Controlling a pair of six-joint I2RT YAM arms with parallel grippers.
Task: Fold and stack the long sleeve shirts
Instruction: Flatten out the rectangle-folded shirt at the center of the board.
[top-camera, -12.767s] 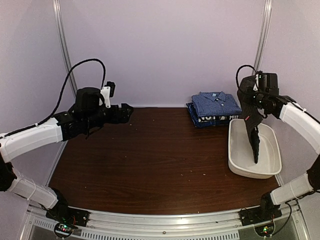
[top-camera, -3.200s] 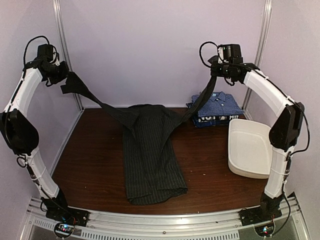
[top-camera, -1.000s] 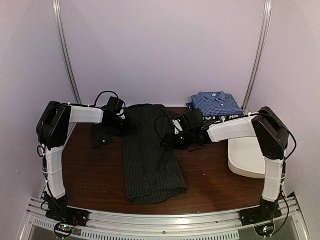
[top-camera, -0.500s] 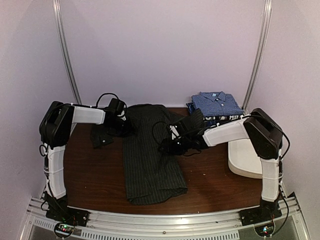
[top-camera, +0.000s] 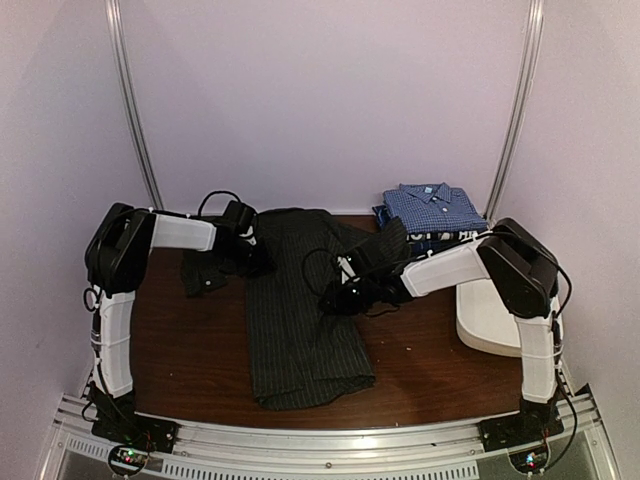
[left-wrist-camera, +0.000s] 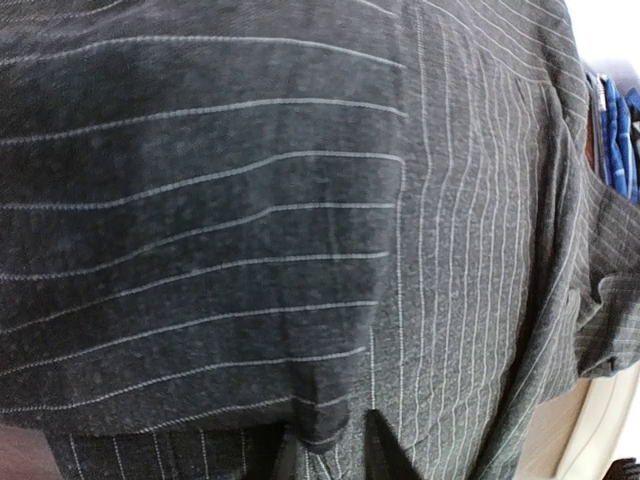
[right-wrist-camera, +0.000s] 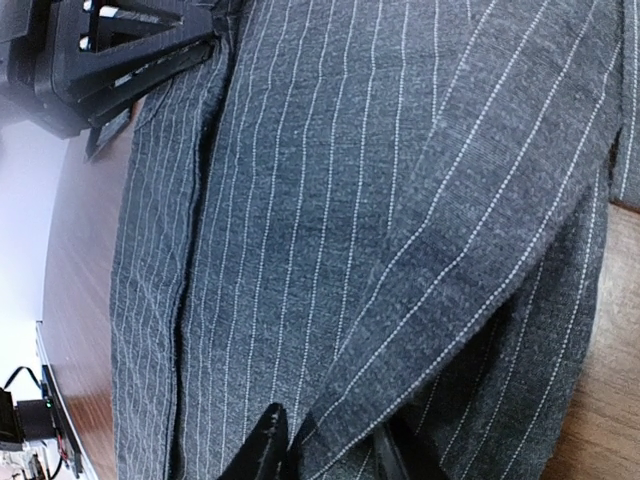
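Charcoal shirt (top-camera: 300, 320) lies on your surface (top-camera: 200, 340); your left hand (left-wrist-camera: 332, 455) and right hand (right-wrist-camera: 325, 445) each seem pinched onto its cloth.

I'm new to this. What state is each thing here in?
Pinstriped shirt: spread flat, sleeves sticking out sideways, not yet folded.
Blue checked shirt: folded, top of stack.
Navy shirt: folded, under it.
White tub: upright, partly hidden.
Left gripper: fingers astride shirt cloth, grip unclear.
Right gripper: same, at the body's side edge.
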